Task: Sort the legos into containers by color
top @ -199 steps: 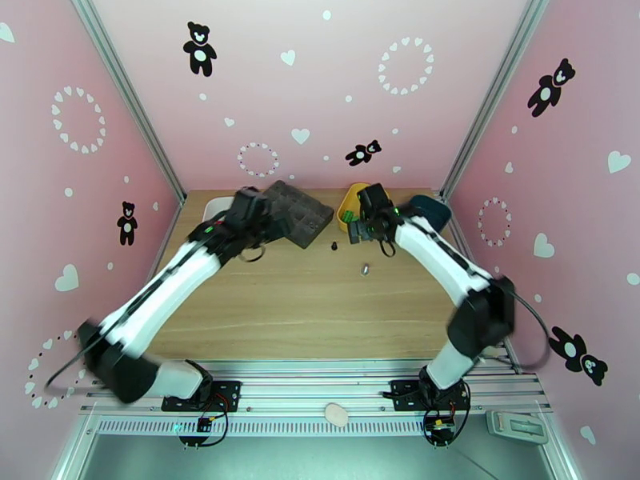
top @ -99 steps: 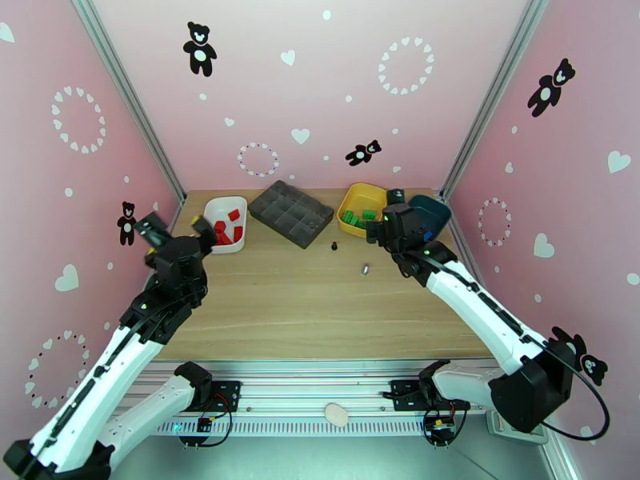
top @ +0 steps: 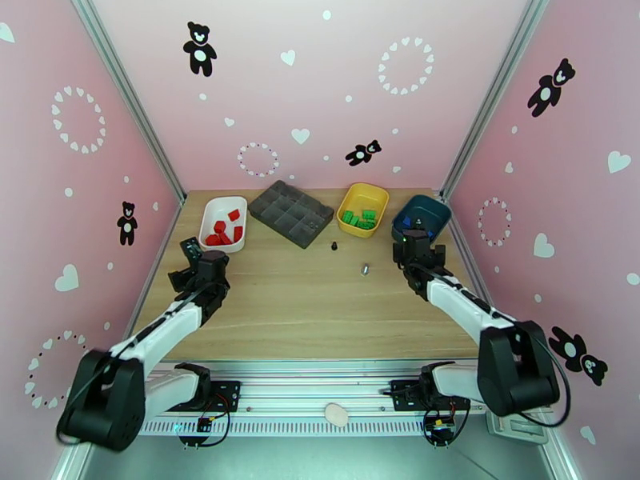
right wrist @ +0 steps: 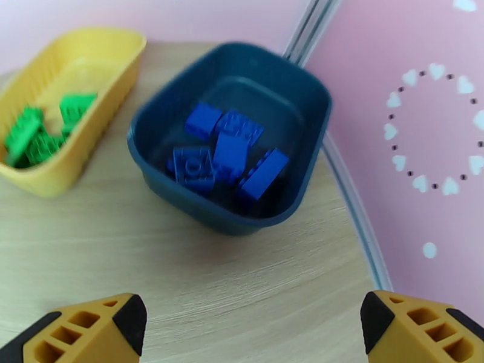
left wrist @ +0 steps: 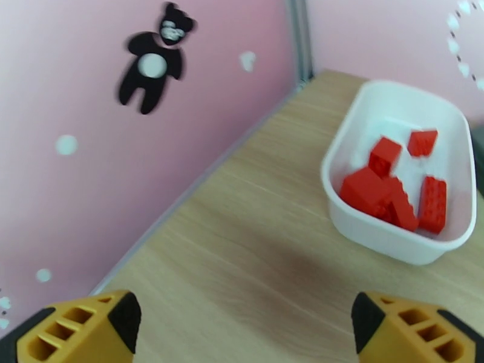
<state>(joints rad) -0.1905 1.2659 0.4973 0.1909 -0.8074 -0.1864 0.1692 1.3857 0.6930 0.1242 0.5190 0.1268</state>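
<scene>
Pink walls [top: 320, 90] with white hearts and black bear decals [top: 199, 48] (one at 11 o'clock) enclose a light wooden table [top: 320, 306]. Aluminium posts [top: 128, 98] rise at 10 and 2 o'clock, with a metal rail [top: 320, 379] at 6

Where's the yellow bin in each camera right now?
Top external: yellow bin at the back, right of centre.
Right wrist: yellow bin at upper left.
Left wrist: faces the white bin with red bricks.
Shared landmark: the dark blue bin, immediately right of the yellow one.
</scene>
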